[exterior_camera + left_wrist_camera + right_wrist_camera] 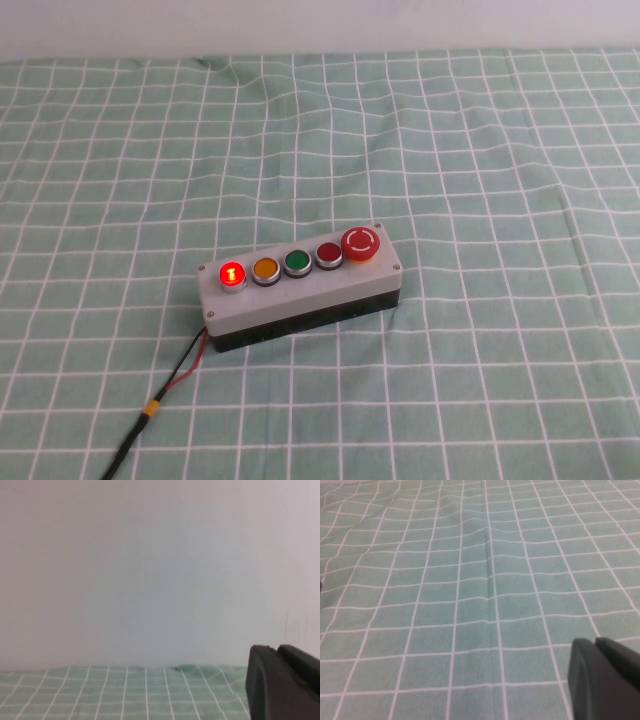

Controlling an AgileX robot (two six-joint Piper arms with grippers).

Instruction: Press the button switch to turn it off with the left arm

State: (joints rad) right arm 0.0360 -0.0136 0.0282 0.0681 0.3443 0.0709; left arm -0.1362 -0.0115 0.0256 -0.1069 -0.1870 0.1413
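The button switch (232, 273) is a small flat round red button, lit bright, at the left end of the row on the grey box (300, 298). It sits next to the orange button (265, 269). Neither arm shows in the high view. In the left wrist view, my left gripper (276, 651) shows only as black fingers pressed together, shut and empty, facing a pale wall above the far cloth edge. In the right wrist view, my right gripper (595, 642) is likewise shut and empty, over bare green checked cloth. The box is out of both wrist views.
On the box, past the orange button, stand a green button (297, 262), a darker red flat button (329, 254) and a large red mushroom button (361, 243). A red and black cable (165, 392) runs from the box's left end towards the front edge. Green checked cloth (480, 150) covers the table.
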